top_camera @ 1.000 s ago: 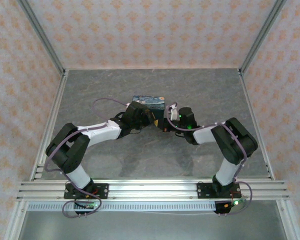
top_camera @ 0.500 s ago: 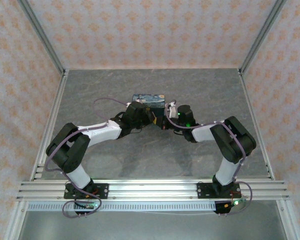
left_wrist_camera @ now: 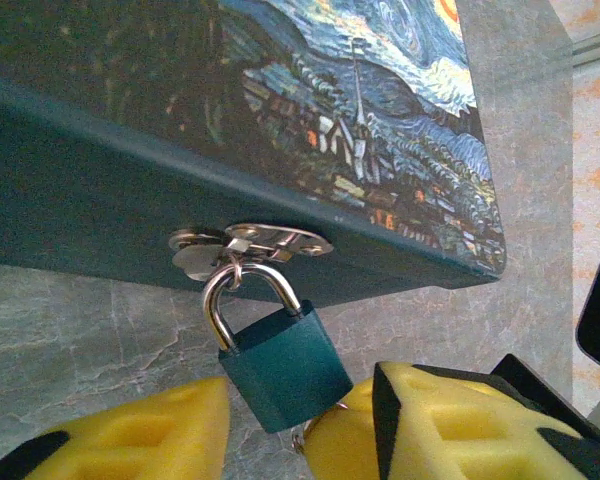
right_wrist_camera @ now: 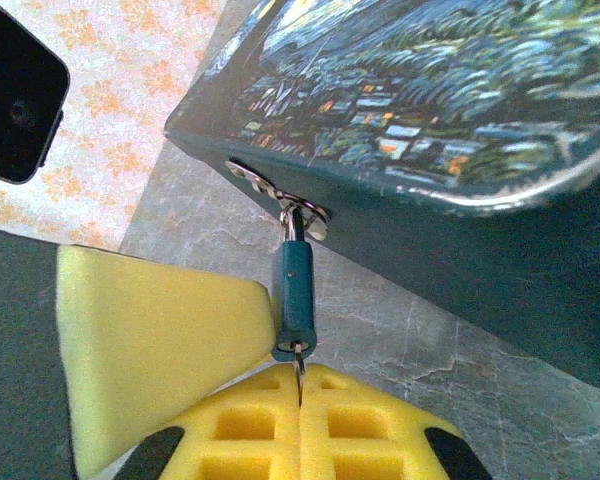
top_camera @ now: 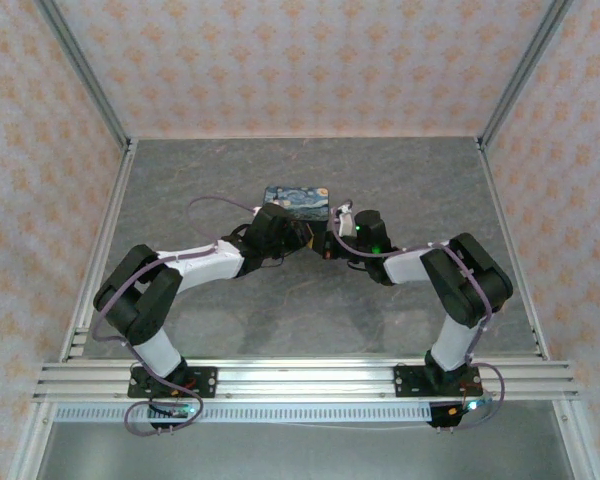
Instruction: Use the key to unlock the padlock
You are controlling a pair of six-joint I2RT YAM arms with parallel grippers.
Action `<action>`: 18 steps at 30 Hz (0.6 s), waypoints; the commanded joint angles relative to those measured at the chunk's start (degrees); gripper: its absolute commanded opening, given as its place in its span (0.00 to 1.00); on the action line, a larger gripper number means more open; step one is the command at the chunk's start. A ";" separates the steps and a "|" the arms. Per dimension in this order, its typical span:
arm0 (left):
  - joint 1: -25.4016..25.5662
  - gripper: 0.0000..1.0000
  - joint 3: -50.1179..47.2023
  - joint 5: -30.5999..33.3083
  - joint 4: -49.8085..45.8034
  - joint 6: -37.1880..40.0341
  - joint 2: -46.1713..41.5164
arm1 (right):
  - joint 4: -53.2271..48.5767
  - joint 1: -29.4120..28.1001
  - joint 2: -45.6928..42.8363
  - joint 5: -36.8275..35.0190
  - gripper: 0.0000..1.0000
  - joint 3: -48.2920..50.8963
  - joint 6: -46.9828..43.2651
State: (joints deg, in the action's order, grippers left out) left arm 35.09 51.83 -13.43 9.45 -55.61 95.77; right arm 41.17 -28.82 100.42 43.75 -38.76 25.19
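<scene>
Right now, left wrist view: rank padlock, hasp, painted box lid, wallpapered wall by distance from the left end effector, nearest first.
1. padlock: bottom centre, between the left end effector fingers.
2. hasp: just above, on the dark side of the box.
3. painted lid: upper frame, beyond the hasp.
4. wallpapered wall: far right, past the box.

Grey marbled tabletop (top_camera: 280, 325), pink floral-patterned walls (top_camera: 300, 60), aluminium frame rails (top_camera: 300, 372)
</scene>
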 commanded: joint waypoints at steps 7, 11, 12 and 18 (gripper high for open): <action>-0.08 0.62 -3.69 -4.70 -0.71 -0.03 -5.90 | 0.11 -2.56 -0.51 -3.36 0.00 -1.30 4.51; -1.78 0.67 -7.51 -4.42 1.61 -1.77 -8.62 | -0.07 -3.92 -0.06 -4.23 0.00 -0.53 6.80; -2.16 0.67 -8.69 -4.54 2.86 -2.61 -9.21 | 0.32 -4.18 -0.05 -4.53 0.00 -0.37 7.74; -5.17 0.67 -18.20 -4.90 16.70 -9.90 -11.60 | 1.48 -5.69 -0.39 -7.63 0.00 -0.52 14.53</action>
State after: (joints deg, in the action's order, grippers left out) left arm 31.18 37.23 -17.80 17.58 -60.69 85.49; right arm 39.40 -33.78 100.47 38.48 -38.76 35.38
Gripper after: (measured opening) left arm 0.675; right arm 0.042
